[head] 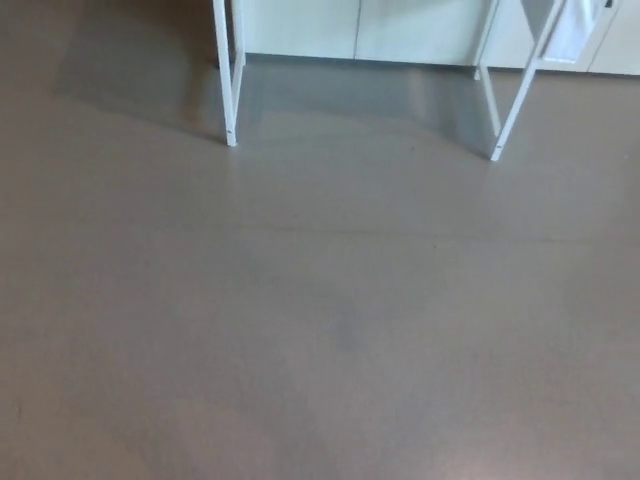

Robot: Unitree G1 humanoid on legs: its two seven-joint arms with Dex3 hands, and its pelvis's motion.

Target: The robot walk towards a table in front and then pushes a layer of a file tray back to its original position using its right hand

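Only the lower part of the table shows in the head view: a white left leg [225, 75] and a white right leg [513, 100] stand on the grey floor at the top of the picture. The tabletop and the file tray are out of the picture. Neither of my hands shows.
Grey-brown floor [320, 320] fills most of the view. Behind the table legs runs a pale wall or cabinet front [360, 28]. A white cloth or sheet [570, 30] hangs at the top right beside the right leg.
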